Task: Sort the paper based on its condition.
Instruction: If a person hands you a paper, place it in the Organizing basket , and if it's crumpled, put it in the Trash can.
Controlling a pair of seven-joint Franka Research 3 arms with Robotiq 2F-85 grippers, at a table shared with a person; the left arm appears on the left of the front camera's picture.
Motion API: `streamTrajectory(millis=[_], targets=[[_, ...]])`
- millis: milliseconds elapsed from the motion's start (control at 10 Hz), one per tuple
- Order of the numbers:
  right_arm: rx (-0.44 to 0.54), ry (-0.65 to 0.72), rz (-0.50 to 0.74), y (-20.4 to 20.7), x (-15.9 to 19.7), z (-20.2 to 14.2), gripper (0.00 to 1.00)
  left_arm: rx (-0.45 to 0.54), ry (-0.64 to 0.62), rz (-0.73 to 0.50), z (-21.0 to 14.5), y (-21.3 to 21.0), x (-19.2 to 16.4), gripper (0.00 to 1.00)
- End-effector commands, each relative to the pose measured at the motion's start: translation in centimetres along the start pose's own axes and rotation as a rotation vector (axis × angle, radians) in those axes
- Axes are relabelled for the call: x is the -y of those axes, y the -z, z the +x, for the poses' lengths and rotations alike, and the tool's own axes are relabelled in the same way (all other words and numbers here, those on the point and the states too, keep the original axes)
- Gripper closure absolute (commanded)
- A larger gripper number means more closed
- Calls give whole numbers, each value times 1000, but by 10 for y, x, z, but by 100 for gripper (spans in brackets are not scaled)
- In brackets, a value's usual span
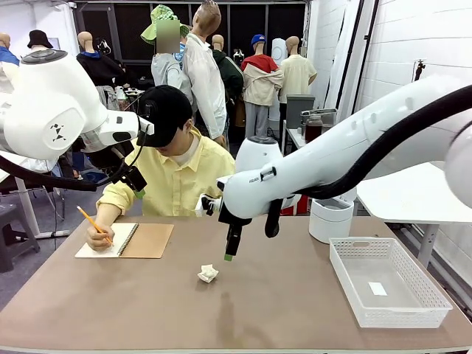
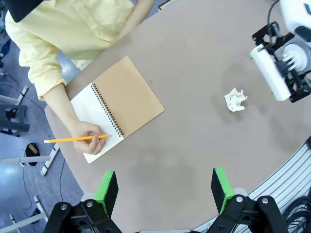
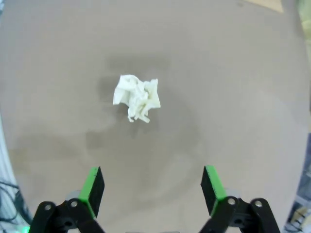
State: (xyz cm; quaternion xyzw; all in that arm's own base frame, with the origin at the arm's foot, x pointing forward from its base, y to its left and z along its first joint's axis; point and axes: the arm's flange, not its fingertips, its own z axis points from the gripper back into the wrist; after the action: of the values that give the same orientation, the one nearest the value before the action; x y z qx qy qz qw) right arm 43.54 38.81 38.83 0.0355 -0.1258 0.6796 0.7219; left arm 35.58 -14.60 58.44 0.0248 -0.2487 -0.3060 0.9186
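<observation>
A crumpled ball of white paper (image 1: 208,273) lies on the brown table, near the middle. My right gripper (image 1: 230,254) hangs pointing down a little way above the table, slightly right of and behind the ball. In the right wrist view its green-padded fingers stand open with nothing between them, and the crumpled paper (image 3: 137,97) lies ahead of the right gripper (image 3: 151,187). My left gripper (image 2: 165,187) is open and empty, high over the table's left side; from there the paper ball (image 2: 235,99) lies far to the right.
A person in a yellow shirt sits at the far side and writes with a pencil (image 1: 94,222) in a spiral notebook (image 1: 129,240) with a brown cover. A white basket (image 1: 387,282) holding a tiny tag stands at the right. A white round tub (image 1: 330,220) stands behind the basket.
</observation>
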Motion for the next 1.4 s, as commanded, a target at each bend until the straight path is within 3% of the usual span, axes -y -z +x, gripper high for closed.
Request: streamTrajectory(millis=[0, 700, 1300], targets=[[-26, 7, 14, 9, 10, 18, 0, 5, -3, 0, 0, -1, -1, 0], [0, 2, 36, 15, 7, 19, 0, 5, -3, 0, 0, -1, -1, 0], [-38, -10, 116, 63, 14, 35, 0, 5, -3, 0, 0, -1, -1, 0]])
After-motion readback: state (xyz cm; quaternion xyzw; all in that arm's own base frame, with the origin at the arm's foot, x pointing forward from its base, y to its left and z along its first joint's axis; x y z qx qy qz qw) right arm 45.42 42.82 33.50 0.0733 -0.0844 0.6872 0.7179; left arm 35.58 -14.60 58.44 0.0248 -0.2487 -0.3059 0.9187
